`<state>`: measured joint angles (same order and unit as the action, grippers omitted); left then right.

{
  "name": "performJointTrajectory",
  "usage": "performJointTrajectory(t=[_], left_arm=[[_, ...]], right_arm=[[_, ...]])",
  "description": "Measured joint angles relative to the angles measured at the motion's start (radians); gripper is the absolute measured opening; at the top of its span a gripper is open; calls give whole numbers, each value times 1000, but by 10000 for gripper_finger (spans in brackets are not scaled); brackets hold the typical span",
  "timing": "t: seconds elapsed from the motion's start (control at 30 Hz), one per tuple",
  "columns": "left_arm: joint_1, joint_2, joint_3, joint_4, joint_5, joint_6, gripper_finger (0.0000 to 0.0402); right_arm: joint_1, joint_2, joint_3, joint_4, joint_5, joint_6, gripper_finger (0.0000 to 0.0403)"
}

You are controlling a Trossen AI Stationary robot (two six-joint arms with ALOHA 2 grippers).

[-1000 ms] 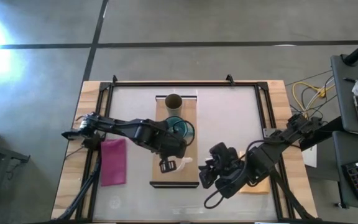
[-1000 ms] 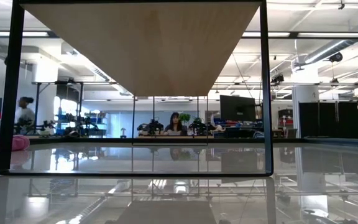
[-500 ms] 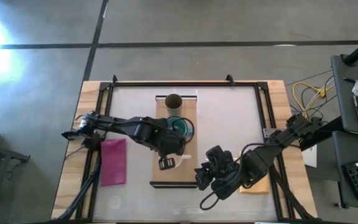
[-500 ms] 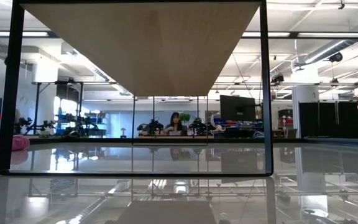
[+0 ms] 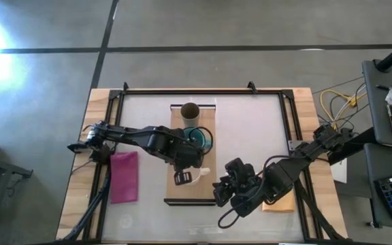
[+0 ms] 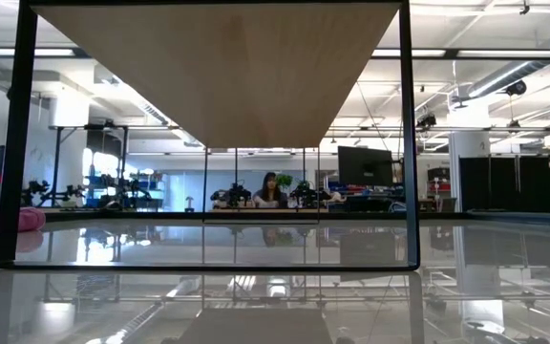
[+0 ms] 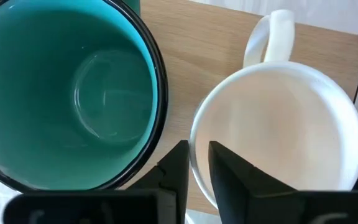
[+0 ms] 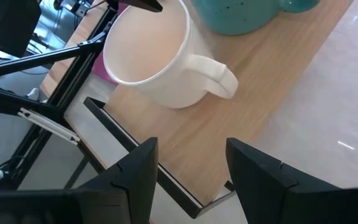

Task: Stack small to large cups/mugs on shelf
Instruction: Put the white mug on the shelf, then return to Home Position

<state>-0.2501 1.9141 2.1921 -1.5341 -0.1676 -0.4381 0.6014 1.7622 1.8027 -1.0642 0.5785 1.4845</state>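
Observation:
The light-wood shelf (image 5: pixel 208 160) stands mid-table; the low view shows its underside (image 6: pixel 218 67). On it, from far to near, are the olive-brown cup (image 5: pixel 190 110), the teal mug (image 5: pixel 197 136) and the white mug (image 5: pixel 200 174). The cup and the teal mug stand upright on their bases. My left gripper (image 5: pixel 184 178) is slightly open around the white mug's rim, right beside the teal mug (image 7: pixel 67 93). My right gripper (image 5: pixel 222 192) is open and empty by the shelf's near right corner. It faces the white mug's handle (image 8: pixel 219 74). My left gripper loosely straddles the white mug's rim (image 7: pixel 196 146) on the side next to the teal mug, about a quarter turn from the handle (image 7: pixel 272 34). One finger (image 7: pixel 232 177) is inside the mug and one (image 7: pixel 176 171) is outside. The fingers come from above, pointing down. The mug is upright over the shelf board.
A pink cloth (image 5: pixel 124 177) lies left of the shelf. An orange cloth (image 5: pixel 279 203) lies under my right arm. Black frame rails (image 5: pixel 182 90) run around the table. People and desks show in the room beyond (image 6: pixel 268 191).
My right gripper has moved toward the table's left, closer to the shelf's near right corner and the white mug, and has stayed open. My left gripper has opened slightly at the white mug.

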Motion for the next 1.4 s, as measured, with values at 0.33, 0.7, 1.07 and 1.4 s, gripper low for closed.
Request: performJointTrajectory(t=[0.33, 0.7, 1.07, 1.4], left_arm=[[0, -71, 16, 3, -4, 24, 48], [-34, -320, 29, 119, 120, -113, 48], [-246, -555, -391, 963, 219, 335, 48], [-47, -807, -885, 1386, 351, 422, 48]], right_arm=[[-2, -16, 3, -2, 0, -63, 182], [-20, -152, 234, 8, -73, -497, 183], [27, -191, 101, 546, -298, -1140, 183], [-243, -400, -304, 875, -660, -1227, 183]])
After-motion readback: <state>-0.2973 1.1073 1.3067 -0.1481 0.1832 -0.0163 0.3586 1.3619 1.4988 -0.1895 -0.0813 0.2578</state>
